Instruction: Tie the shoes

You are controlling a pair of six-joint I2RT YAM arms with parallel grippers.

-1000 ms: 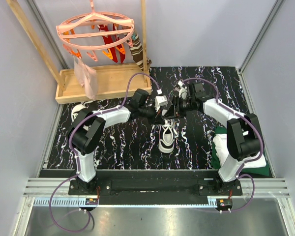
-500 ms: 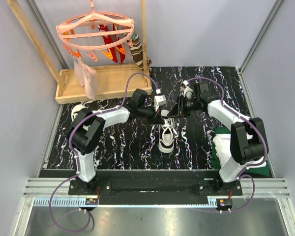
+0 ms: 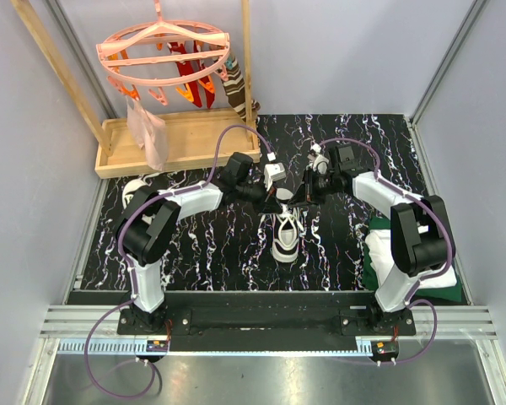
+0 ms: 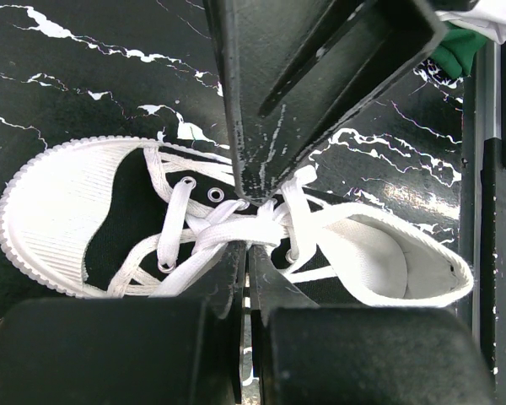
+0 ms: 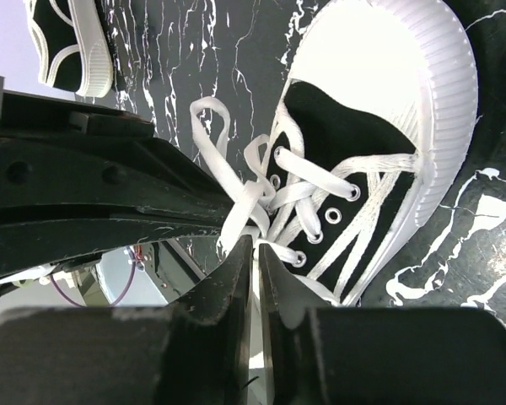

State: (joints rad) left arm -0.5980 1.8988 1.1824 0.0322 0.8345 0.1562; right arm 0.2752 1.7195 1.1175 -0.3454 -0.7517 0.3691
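One black sneaker point(image 3: 287, 243) with a white toe cap lies mid-table, toe toward the back. It also shows in the left wrist view point(image 4: 59, 211) and the right wrist view point(image 5: 379, 67). Both grippers meet over its tongue. My left gripper point(image 3: 282, 198) point(image 4: 246, 246) is shut on a white lace point(image 4: 236, 224). My right gripper point(image 3: 300, 197) point(image 5: 255, 243) is shut on a lace strand point(image 5: 243, 207) beside it, its finger point(image 4: 261, 126) pointing down at the crossing. A small lace loop point(image 5: 209, 118) stands free. The second sneaker point(image 3: 135, 187) point(image 5: 63, 42) lies at the far left.
A wooden tray point(image 3: 181, 159) on a wooden frame stands at the back left, with a pink clip hanger point(image 3: 164, 51) and a striped sock point(image 3: 236, 89) above it. A folded white-and-green cloth point(image 3: 378, 253) point(image 4: 464, 42) lies at the right by the right arm.
The right arm's wrist moved a little lower over the shoe as its gripper closed. The left arm and the shoe have barely moved.
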